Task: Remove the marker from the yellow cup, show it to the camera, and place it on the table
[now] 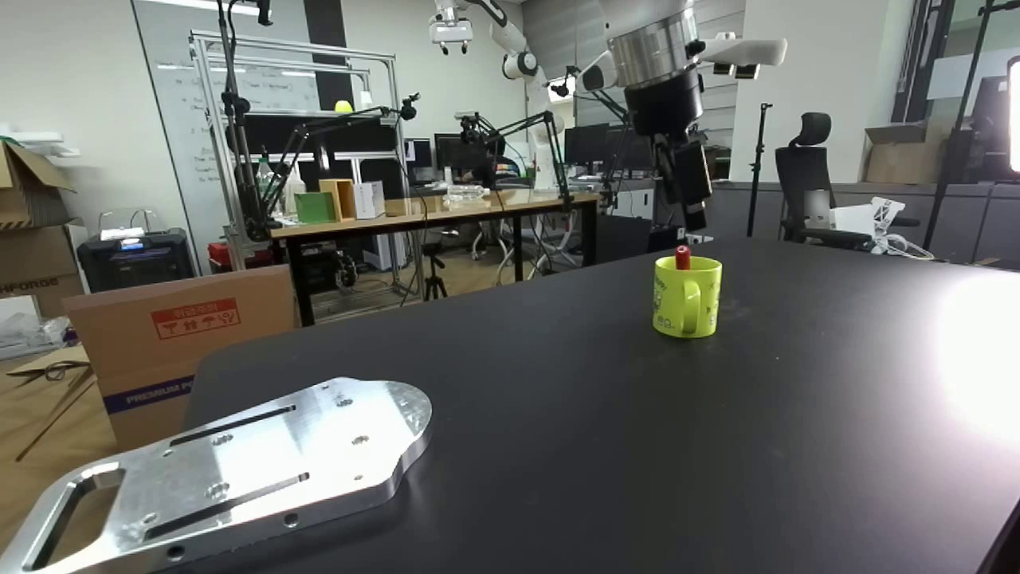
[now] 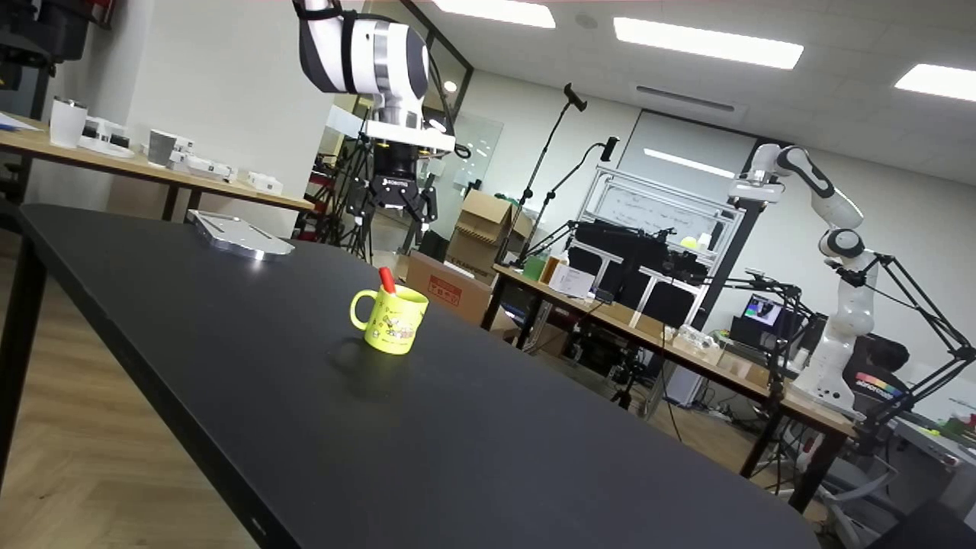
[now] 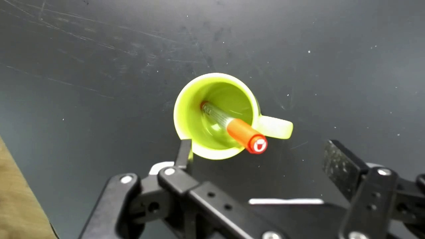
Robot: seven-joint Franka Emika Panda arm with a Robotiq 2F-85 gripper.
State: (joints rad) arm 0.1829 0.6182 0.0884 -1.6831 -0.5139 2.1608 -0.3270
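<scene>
Gripper (image 3: 260, 157) hangs above the yellow cup (image 2: 395, 326), its fingers (image 3: 343, 169) spread wide with nothing between them, apart from everything below in both exterior views. Under it the marker (image 3: 244, 132) stands slanted inside the cup, its red end poking past the rim near the handle (image 3: 274, 127); whether it touches the rim I cannot tell. In the wrist view one fingertip lines up over the rim, so a straight drop could land that finger on the cup and shove or tip it. Closing too low could pinch the rim or handle along with the marker and lift the cup too. Because of the slant, flat pads may take the marker crookedly, letting it swivel or slip while being shown, and a sideways pull could drag its foot against the inner wall. Laid down, a round barrel might roll. On the black table (image 1: 558, 446) a broad stretch lies between the cup and the metal plate (image 1: 271, 454), likely good room for setting down, away from the borders. The tabletop ends in a corner of the wrist view, where what looks like wooden floor (image 3: 20, 205) shows, well apart from the cup; a cardboard box (image 1: 183, 347) stands beyond the edge in an exterior view.
</scene>
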